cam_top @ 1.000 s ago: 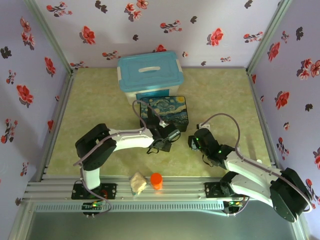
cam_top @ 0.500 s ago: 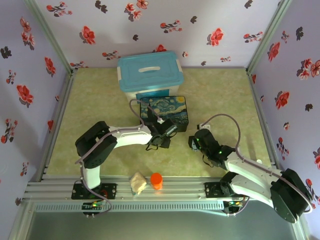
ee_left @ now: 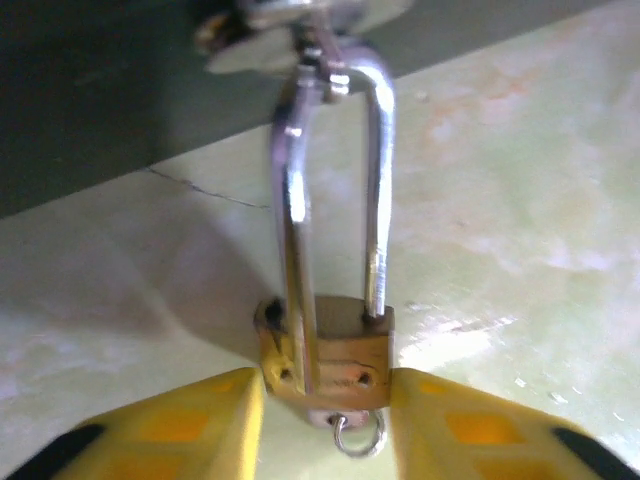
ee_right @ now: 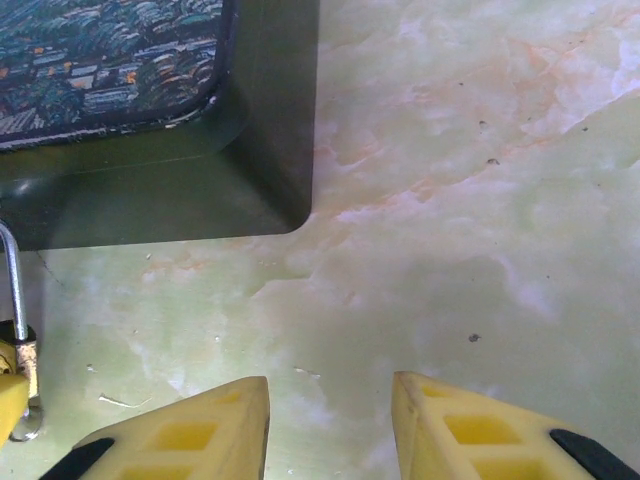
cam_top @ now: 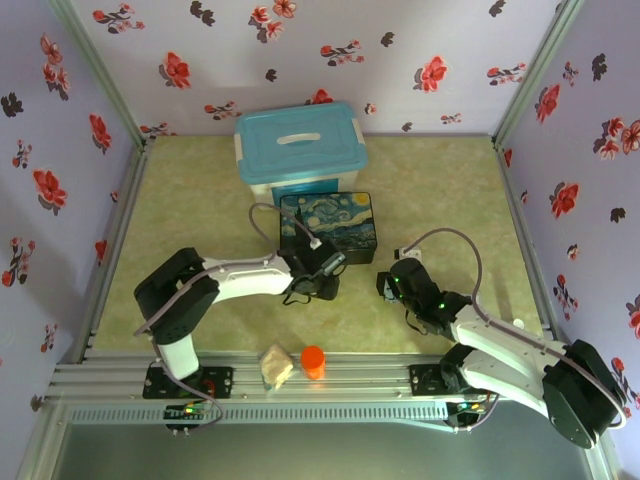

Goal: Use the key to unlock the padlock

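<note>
From above we see the left arm reaching across to the near face of the painted box (cam_top: pixel 328 222), with the left gripper (cam_top: pixel 318 284) low at that front edge. The right gripper (cam_top: pixel 388 284) sits near the box's near right corner, apart from it. Behind the box stands a blue-lidded tub (cam_top: pixel 300 145). An orange cylinder (cam_top: pixel 313 360) and a beige lump (cam_top: pixel 275 367) lie by the near rail of the table (cam_top: pixel 200 200).

At the left wrist we find the padlock (ee_left: pixel 330 350) on the table just in front of the box. The yellow fingers (ee_left: pixel 180 430) stand part open by its brass body, so these jaws do not grip the padlock. Its silver shackle (ee_left: pixel 378 200) runs up to the blurred clasp (ee_left: pixel 300 12) on the dark box face. A small wire ring (ee_left: pixel 360 436) shows under the body.

At the right wrist the jaws stand spread, with bare table between the fingers (ee_right: pixel 190 430). The padlock shows at the left edge, below the box corner.
</note>
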`<move>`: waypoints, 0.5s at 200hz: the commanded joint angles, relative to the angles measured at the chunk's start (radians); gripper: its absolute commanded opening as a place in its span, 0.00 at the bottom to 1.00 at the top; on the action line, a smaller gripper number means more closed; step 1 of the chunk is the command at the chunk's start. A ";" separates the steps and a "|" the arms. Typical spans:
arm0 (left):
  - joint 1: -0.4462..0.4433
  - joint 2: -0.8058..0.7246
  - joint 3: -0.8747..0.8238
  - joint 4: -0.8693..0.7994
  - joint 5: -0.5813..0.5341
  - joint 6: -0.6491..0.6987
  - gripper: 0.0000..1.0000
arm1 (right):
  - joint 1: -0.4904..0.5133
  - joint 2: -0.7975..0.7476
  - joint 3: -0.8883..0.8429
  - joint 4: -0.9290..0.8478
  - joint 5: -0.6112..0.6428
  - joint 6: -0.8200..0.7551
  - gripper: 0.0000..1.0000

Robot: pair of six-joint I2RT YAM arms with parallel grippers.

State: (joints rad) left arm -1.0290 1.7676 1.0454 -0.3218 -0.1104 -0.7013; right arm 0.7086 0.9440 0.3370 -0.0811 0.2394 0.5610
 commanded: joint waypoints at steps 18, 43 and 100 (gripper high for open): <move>0.001 0.032 0.060 -0.011 0.015 0.035 0.33 | -0.004 -0.002 -0.017 0.025 -0.004 0.027 0.36; 0.000 0.042 0.058 0.013 0.040 0.028 0.36 | -0.004 -0.006 -0.021 0.023 -0.003 0.027 0.36; -0.002 0.109 0.131 -0.047 0.026 0.015 0.36 | -0.004 -0.007 -0.026 0.028 0.001 0.030 0.36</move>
State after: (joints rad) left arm -1.0290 1.8164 1.1229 -0.3264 -0.0856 -0.6930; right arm 0.7086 0.9432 0.3248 -0.0753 0.2325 0.5762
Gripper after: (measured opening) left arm 0.383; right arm 0.363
